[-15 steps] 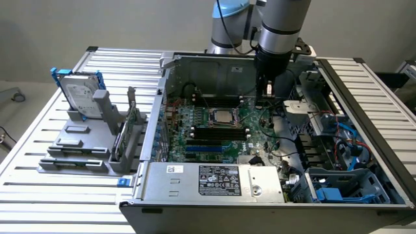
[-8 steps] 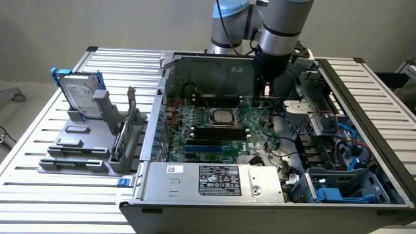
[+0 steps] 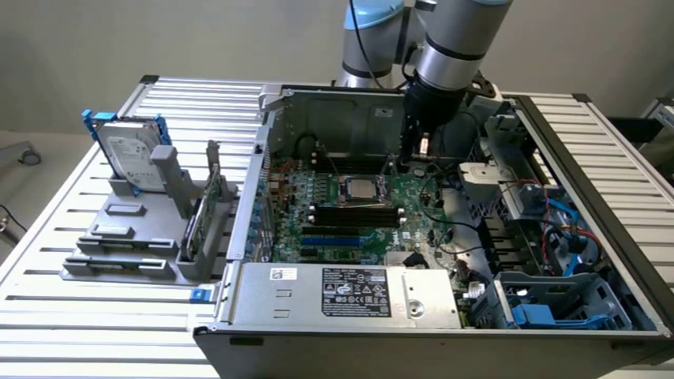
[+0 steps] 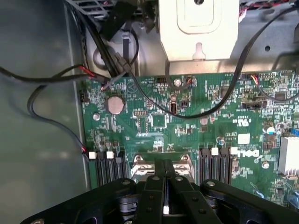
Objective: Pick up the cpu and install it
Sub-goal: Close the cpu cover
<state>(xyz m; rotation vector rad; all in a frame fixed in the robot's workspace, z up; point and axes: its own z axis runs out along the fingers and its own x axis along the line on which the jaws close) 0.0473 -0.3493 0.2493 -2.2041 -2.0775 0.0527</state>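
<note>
The cpu [image 3: 364, 188] is a small silvery square lying flat in the socket in the middle of the green motherboard [image 3: 421, 207], inside the open computer case [image 3: 316, 296]. My gripper [image 3: 421, 155] hangs from the arm just above the board, behind the socket and toward the exterior view's right, apart from the chip. In the wrist view the black fingers [image 4: 154, 193] are pressed together with nothing visible between them, and the gripper [image 4: 166, 179] covers the middle of the socket's metal frame [image 4: 139, 171]. The chip itself is hidden there.
Black memory slots [image 3: 356, 216] lie in front of the socket. Loose black cables [image 4: 196, 109] cross the board near a coin battery [image 4: 115, 104]. A grey rack [image 3: 137, 229] holding a hard drive [image 3: 131, 150] stands at the exterior view's left. The power supply [image 3: 348, 294] fills the case front.
</note>
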